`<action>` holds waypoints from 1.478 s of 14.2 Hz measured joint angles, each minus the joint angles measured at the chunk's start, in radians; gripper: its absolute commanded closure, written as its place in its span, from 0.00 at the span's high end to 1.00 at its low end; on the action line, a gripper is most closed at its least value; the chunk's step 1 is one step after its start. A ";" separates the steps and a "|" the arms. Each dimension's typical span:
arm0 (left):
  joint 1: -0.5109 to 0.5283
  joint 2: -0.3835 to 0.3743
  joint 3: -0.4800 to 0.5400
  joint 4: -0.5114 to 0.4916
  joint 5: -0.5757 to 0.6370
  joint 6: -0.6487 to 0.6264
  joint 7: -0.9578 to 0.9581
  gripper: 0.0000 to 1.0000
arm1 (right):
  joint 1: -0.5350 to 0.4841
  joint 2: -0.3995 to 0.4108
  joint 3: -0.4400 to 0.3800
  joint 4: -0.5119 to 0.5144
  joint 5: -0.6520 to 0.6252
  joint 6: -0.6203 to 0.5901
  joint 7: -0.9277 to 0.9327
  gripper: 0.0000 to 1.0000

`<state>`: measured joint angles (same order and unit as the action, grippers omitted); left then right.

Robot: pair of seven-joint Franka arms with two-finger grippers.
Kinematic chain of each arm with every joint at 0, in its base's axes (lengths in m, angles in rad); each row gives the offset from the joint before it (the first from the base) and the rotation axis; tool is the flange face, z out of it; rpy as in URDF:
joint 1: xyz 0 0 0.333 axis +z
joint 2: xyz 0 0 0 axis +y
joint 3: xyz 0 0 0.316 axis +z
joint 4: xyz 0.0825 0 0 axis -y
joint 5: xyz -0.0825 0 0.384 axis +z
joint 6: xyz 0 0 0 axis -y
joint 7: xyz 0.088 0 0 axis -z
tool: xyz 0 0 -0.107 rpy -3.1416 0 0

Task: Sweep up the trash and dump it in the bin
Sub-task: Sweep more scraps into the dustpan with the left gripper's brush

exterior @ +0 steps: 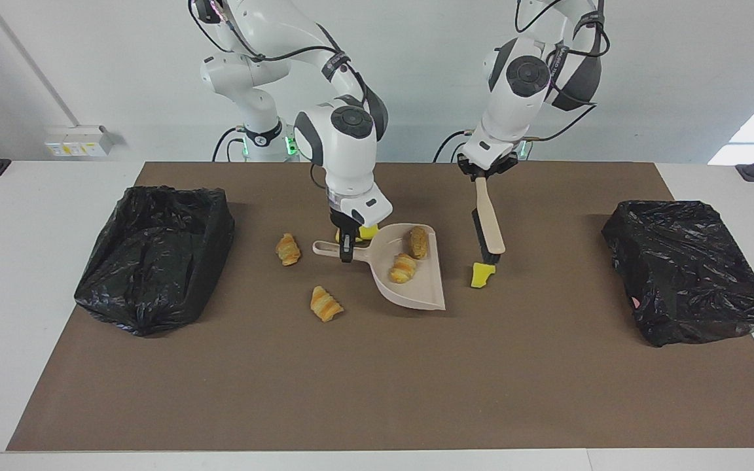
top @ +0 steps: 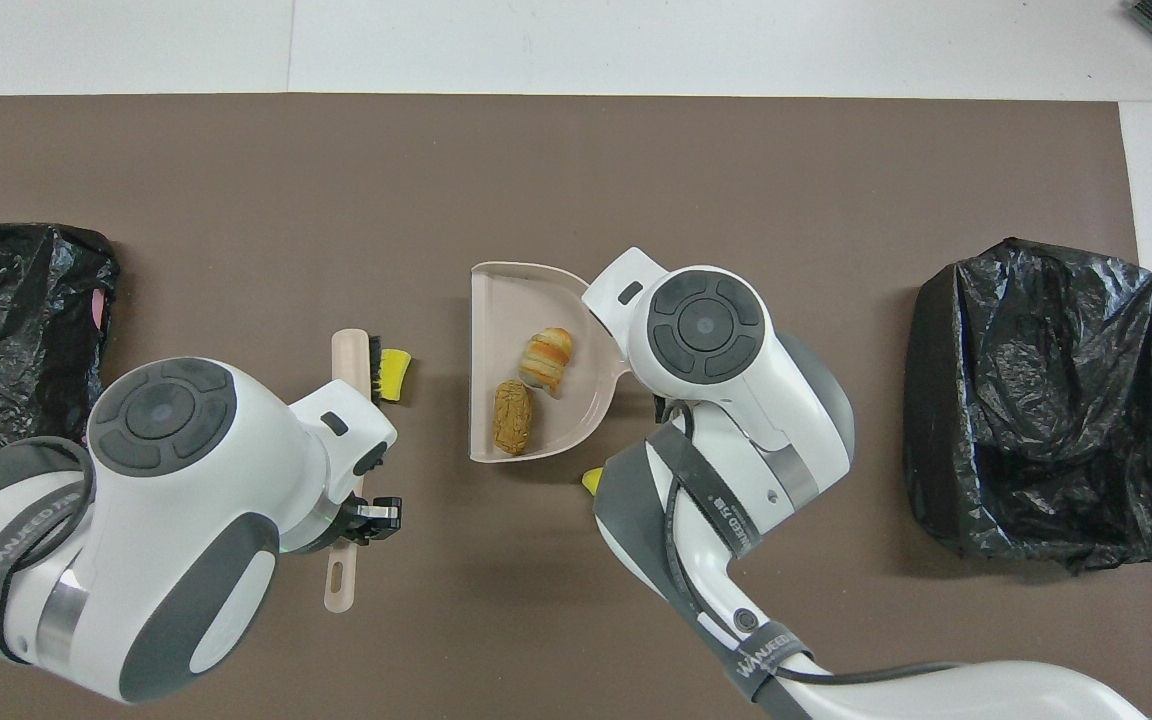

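Two black bins (exterior: 154, 258) (exterior: 688, 268) sit at the table's ends. The right gripper (exterior: 347, 249) clamps the dustpan (exterior: 410, 281) handle; a croissant (exterior: 403, 267) and bread lump (exterior: 419, 241) lie inside. The left gripper (exterior: 482, 173) grips the brush (exterior: 488, 226) above a yellow sponge (exterior: 482, 275). Another sponge (exterior: 368, 231) hides half behind the right gripper. Two croissants (exterior: 288, 249) (exterior: 325, 304) lie loose beside the pan

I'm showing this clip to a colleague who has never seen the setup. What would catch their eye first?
The two arms working mid-table: the right pincer grips the handle of the beige dustpan, which holds a striped pastry and a tan lump. The left pincer holds the brush over a yellow sponge wedge beside the pan. A black-bagged bin sits at each end of the table.
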<state>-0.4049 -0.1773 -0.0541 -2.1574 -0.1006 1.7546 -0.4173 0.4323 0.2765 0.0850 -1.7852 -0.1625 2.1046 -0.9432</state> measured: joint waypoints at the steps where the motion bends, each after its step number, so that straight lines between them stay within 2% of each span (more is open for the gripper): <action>1: 0.024 0.000 0.004 -0.018 0.000 0.027 0.000 0.00 | 0.002 0.000 0.000 -0.001 0.000 -0.013 0.000 0.00; 5: 0.117 0.010 0.013 -0.107 0.000 0.129 0.006 0.00 | 0.020 0.004 0.001 -0.009 -0.033 -0.077 -0.001 0.00; 7: 0.121 0.027 0.009 -0.155 -0.001 0.198 0.006 0.00 | 0.042 0.009 0.001 -0.010 -0.083 -0.113 -0.001 0.00; 10: 0.110 0.047 -0.007 -0.189 -0.002 0.235 0.032 0.00 | 0.051 0.014 0.001 -0.010 -0.098 -0.125 0.000 0.00; 14: 0.018 0.083 -0.013 -0.195 -0.026 0.299 0.043 0.00 | 0.051 0.023 0.000 -0.010 -0.099 -0.125 0.012 0.00; 18: -0.124 0.086 -0.018 -0.193 -0.118 0.333 0.044 0.00 | 0.052 0.025 0.000 -0.010 -0.099 -0.123 0.032 0.00; 21: -0.194 0.085 -0.019 -0.180 -0.130 0.335 0.043 0.00 | 0.064 0.034 0.001 -0.012 -0.099 -0.106 0.069 0.00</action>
<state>-0.5993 -0.0923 -0.0732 -2.3377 -0.2302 2.0897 -0.3747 0.4961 0.3101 0.0859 -1.7968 -0.2616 1.9987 -0.8739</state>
